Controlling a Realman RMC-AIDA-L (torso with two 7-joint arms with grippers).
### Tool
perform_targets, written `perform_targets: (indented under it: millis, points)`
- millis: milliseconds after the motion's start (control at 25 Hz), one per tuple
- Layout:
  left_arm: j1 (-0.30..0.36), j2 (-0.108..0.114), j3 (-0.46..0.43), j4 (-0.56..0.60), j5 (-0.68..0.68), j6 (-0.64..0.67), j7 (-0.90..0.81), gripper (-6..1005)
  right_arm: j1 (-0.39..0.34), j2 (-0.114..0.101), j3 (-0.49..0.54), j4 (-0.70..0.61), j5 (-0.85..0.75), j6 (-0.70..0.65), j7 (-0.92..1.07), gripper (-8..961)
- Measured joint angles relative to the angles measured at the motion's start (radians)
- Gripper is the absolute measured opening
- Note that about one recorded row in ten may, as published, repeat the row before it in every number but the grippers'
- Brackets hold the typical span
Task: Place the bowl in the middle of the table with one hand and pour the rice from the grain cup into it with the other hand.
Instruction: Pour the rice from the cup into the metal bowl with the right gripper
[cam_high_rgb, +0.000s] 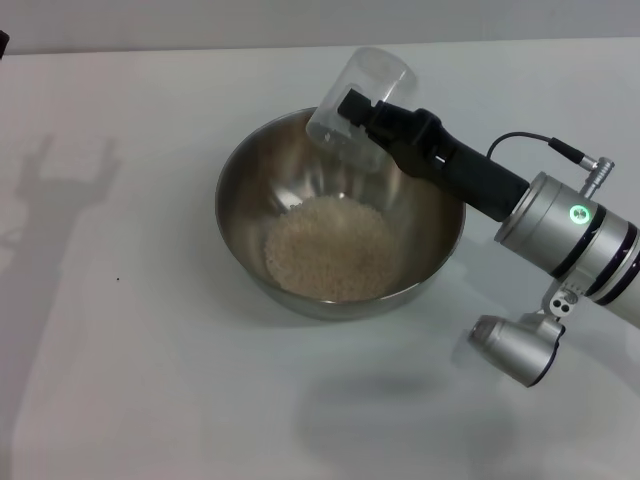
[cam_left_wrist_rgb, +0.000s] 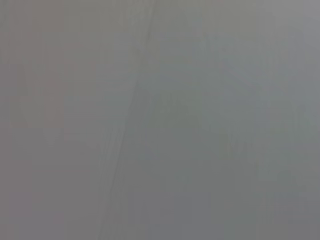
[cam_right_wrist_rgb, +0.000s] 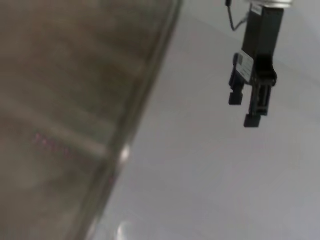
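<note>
The steel bowl (cam_high_rgb: 240, 170) stands on the white table (cam_high_rgb: 120, 330) near its middle, with a pile of rice (cam_high_rgb: 330, 245) in its bottom. My right gripper (cam_high_rgb: 352, 110) is shut on the clear grain cup (cam_high_rgb: 365, 85) and holds it tipped over the bowl's far rim, mouth down toward the bowl. The cup looks empty. In the right wrist view the bowl's wall (cam_right_wrist_rgb: 65, 100) fills one side. My left gripper (cam_right_wrist_rgb: 243, 111) shows there farther off, hanging above the bare table (cam_right_wrist_rgb: 200, 175), open and empty. The left wrist view shows only a blank grey surface.
My right arm (cam_high_rgb: 570, 225) reaches in from the right, above the table beside the bowl. Shadows of the arms fall on the table's left side (cam_high_rgb: 60, 200).
</note>
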Motion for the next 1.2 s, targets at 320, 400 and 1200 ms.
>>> perform_targets:
  millis: [320,400,1200]
  points:
    - [-0.006,0.001,-0.001,0.007,-0.007,-0.008,-0.007,862,0.002,0.000,0.000,-0.008,-0.021,-0.012,-0.082,12]
    - [-0.007,0.001,-0.001,0.006,-0.007,-0.011,-0.011,862,0.003,-0.001,-0.006,-0.018,-0.023,-0.017,-0.086,12]
    - [-0.001,0.001,0.001,-0.003,-0.007,-0.004,-0.018,862,0.002,-0.001,0.066,-0.039,-0.083,-0.060,-0.108,13]
